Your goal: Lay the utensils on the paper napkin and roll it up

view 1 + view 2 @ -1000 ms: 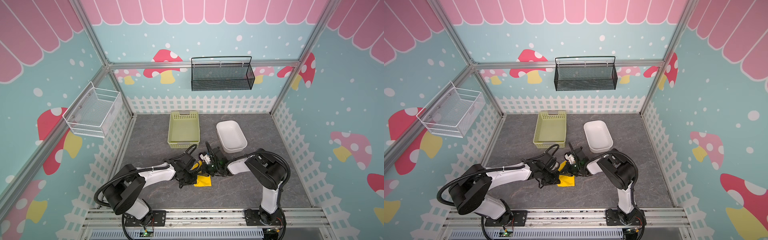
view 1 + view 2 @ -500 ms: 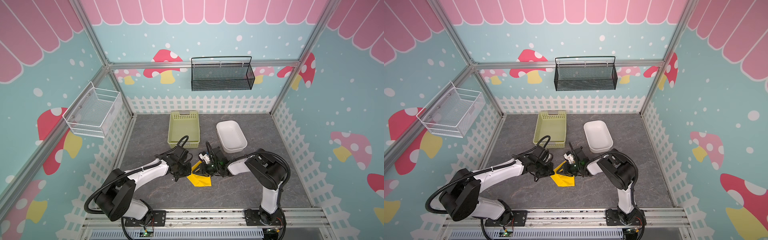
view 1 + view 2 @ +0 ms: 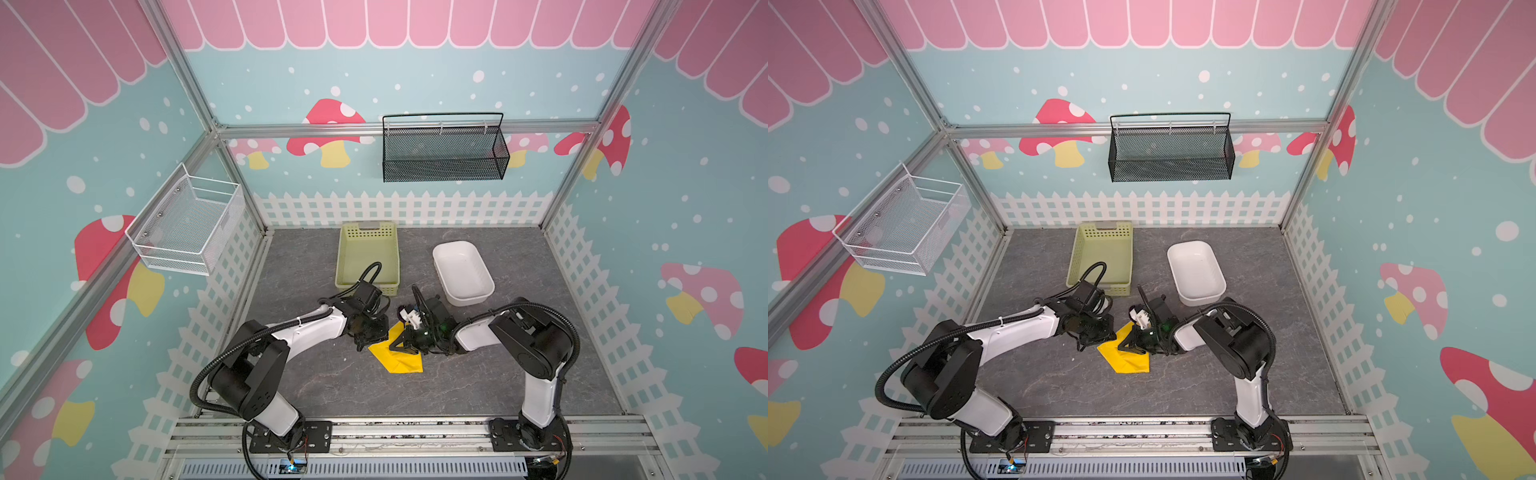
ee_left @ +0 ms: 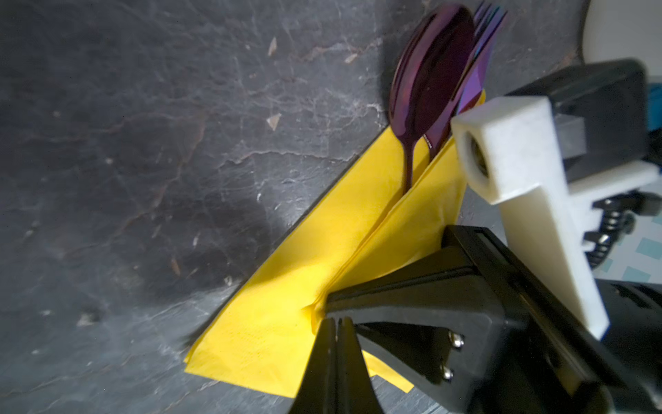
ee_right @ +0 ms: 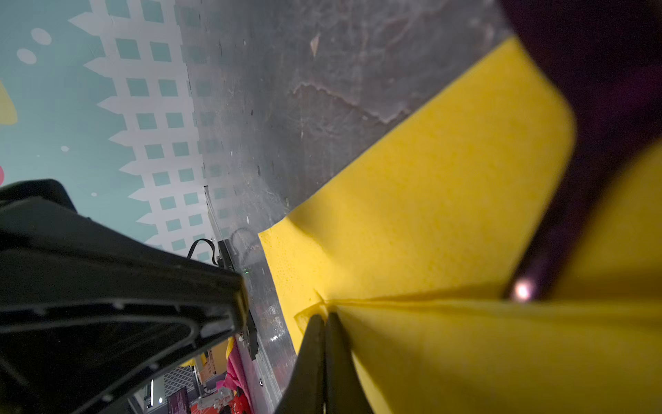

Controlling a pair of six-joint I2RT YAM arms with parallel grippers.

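1. Yellow square paper napkin, between your arms, now has a flap over the purple spoon and fork.
2. Right gripper re-pinched that flap; left gripper is shut, empty.
3. Rolling can go on.

The paper napkin is laid on the table near the middle, folded over the utensils. Behind it, the basket is set to the left and the tub to the right.

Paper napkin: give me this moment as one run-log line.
paper napkin folded over spoon and fork handles | right gripper shut on its edge | left gripper shut, tips at same edge
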